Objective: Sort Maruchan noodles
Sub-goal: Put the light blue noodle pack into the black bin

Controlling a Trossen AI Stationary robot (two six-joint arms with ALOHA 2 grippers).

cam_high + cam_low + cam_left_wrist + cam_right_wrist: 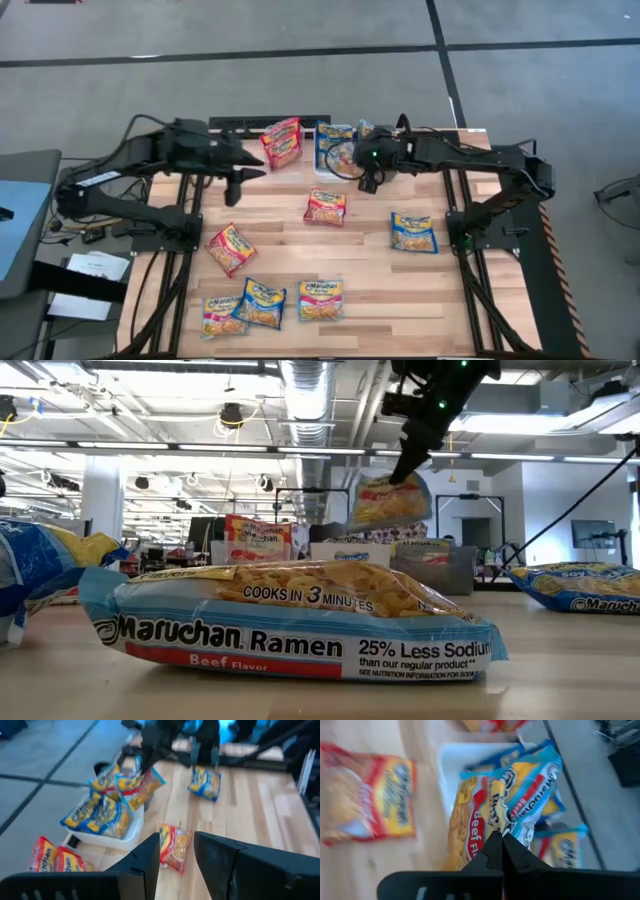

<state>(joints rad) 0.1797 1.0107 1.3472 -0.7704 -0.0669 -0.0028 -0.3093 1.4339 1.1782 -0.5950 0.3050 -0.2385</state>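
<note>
My right gripper is shut on a blue Maruchan noodles packet that hangs above the white bin at the table's far edge. Several blue packets lie in that bin. Red packets lie just left of it. More packets are flat on the wood: a red one in the middle, a blue one to the right, several near the front. My left gripper is open, high over the table's left part, holding nothing. My right gripper pinches the blue packet's crumpled edge between its two shut fingers. The fingers slant down from above, coming from the table's right side. The packet hangs tilted below the fingertips, lifted clear of the bin and the table.
A blue beef packet lies close before the low camera and blocks much of that view. The table's black frame rails run along both sides. Bare wood shows between the scattered packets.
</note>
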